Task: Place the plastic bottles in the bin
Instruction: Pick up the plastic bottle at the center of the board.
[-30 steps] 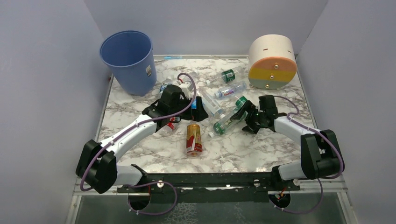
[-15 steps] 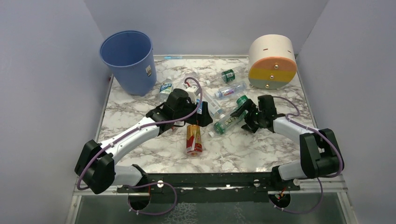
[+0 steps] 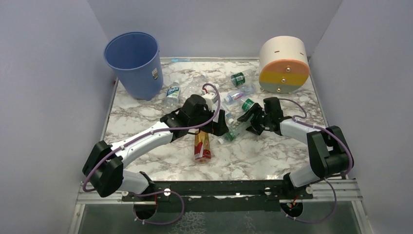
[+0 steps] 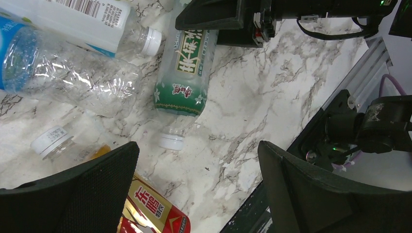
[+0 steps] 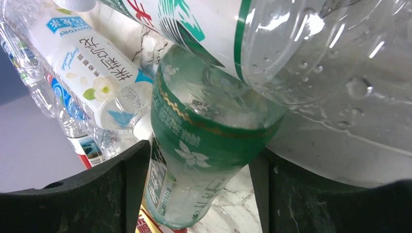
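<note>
Surface: a white-and-grey marbled table (image 3: 272, 156) is sitting between plain lilac walls.
Bin: the blue bin (image 3: 134, 63) is standing upright at the far left corner, mouth up, well apart from both grippers.
Drum: a cream-orange-yellow drum (image 3: 284, 66) is lying on its side at the far right corner.
Bottles: they are lying loose on the table between bin and drum. A blue-label bottle (image 3: 172, 92) is lying near the bin's foot. A green-label one (image 3: 238, 78) is lying beside the drum.
Left gripper: the left gripper (image 4: 197, 150) is released, fingers spread wide, and is hovering over the table's middle. Nothing is being held.
Right gripper: the right gripper (image 5: 199, 155) is closing on the green bottle (image 4: 187, 73) at its base end, with a finger beside each flank.
Green bottle: it is lying on the marble, its white cap pointing at the gap in the left gripper.
Amber bottle: the amber bottle (image 3: 202, 146) is lying just below the left gripper, red label up.
Crumpled bottle: a clear crumpled bottle (image 4: 63, 77) is lying just beside the green bottle.
White bottle: a white-label bottle (image 5: 97, 73) is lying close beside the green bottle.
</note>
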`<action>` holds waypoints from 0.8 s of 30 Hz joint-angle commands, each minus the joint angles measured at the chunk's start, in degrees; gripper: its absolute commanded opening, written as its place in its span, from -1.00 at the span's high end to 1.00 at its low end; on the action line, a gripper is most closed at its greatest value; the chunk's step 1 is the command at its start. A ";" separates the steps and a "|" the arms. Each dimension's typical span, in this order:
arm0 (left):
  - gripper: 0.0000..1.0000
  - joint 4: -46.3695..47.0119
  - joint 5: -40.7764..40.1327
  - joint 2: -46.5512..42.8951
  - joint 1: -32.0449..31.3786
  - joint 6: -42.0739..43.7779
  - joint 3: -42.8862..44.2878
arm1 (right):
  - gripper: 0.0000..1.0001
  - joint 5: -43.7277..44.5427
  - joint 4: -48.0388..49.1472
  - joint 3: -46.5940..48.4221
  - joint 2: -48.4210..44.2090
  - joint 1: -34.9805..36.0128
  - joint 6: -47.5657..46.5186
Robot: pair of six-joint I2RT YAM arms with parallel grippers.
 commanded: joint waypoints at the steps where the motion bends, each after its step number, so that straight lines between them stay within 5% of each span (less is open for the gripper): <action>1: -0.98 0.32 -2.49 0.34 -1.48 -0.19 1.48 | -0.41 2.31 0.91 0.03 -0.11 0.33 -0.72; 7: -0.98 0.18 -2.75 1.42 -2.48 -0.07 2.34 | -0.06 2.15 0.56 -0.69 -3.23 0.33 -1.85; 24: -0.98 2.92 -2.22 5.91 -11.23 3.16 3.74 | 0.03 -1.03 -6.77 -1.17 -19.15 0.33 -7.38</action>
